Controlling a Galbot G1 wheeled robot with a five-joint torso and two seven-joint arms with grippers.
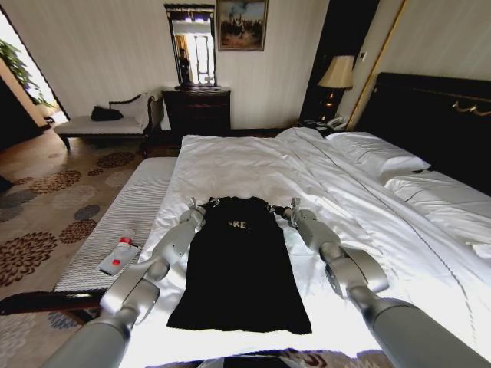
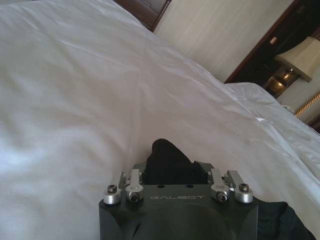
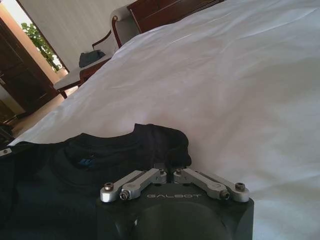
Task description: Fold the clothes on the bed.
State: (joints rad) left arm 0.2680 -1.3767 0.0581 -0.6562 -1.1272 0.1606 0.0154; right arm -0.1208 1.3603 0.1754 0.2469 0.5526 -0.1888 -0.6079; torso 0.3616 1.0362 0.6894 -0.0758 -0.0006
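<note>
On the bed [image 1: 253, 165], the black T-shirt [image 1: 239, 268] lay flat, sleeves folded in; the right gripper pinched one shoulder, the left gripper [image 1: 198, 207] was still closing on the other.

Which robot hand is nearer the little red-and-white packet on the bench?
Left. The left gripper is closing on the T-shirt on the packet's side; the right gripper grips its far shoulder.

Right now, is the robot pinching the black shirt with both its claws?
No, only the right gripper pinches the T-shirt; the left gripper is still closing on it.
</note>
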